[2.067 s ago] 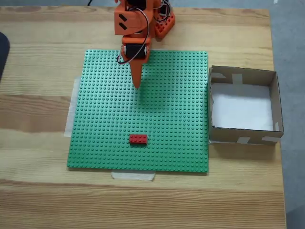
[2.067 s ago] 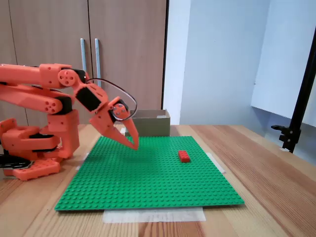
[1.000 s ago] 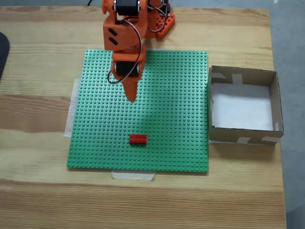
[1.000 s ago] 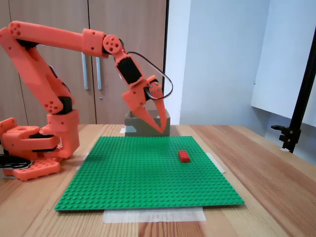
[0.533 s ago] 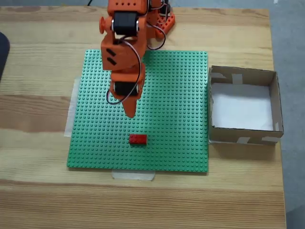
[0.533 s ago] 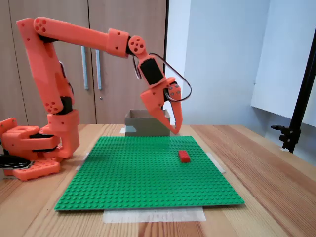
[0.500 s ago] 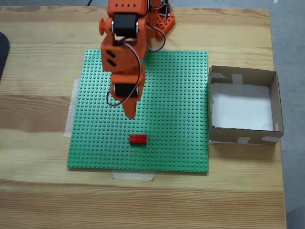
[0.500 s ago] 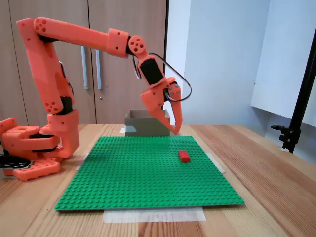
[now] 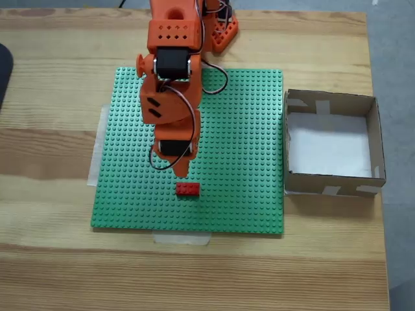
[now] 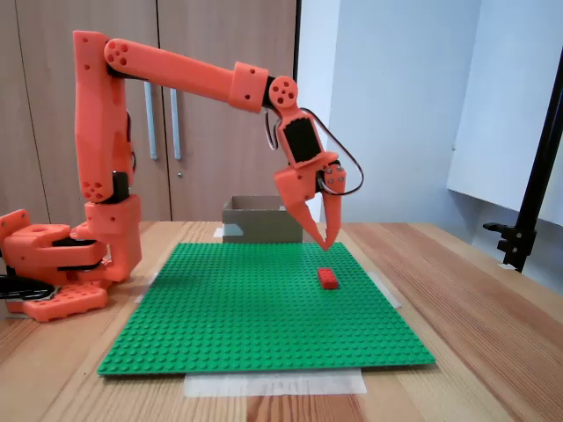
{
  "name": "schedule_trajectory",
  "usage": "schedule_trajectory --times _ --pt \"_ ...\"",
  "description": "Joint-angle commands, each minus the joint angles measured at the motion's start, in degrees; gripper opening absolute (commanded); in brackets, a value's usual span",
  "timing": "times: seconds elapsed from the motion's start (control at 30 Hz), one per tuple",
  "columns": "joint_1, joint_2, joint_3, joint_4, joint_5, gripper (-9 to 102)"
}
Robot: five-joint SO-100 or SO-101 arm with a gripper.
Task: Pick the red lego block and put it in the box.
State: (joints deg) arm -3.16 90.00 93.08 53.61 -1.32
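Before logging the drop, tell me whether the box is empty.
Empty: from above, the box shows only its bare white bottom, and the red lego block lies on the green baseplate.

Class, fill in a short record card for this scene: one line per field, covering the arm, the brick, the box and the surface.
gripper: above the brick, tips pointing down, not touching it
jaws: tips close together, holding nothing
brick: red, flat on the baseplate, near its front edge in the top-down fixed view
box: cardboard, open, beside the baseplate's right edge, nothing in it
baseplate: green, studded, taped to the table
table: wood
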Motion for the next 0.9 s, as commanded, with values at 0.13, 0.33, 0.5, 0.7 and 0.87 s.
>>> schedule_trajectory --times 0.13,0.33,0.5,0.7,0.87 --pt "0.3 -2.7 -7.0 2.6 1.2 -1" --pt "-0.2 -5.5 -11.0 6.4 0.1 6" --pt "-0.1 -8.1 -13.8 9.2 -0.5 17" --pt "0.3 -9.8 -14.2 10.3 -1.5 25" --pt "-0.2 -11.2 -14.2 11.4 -1.2 30"
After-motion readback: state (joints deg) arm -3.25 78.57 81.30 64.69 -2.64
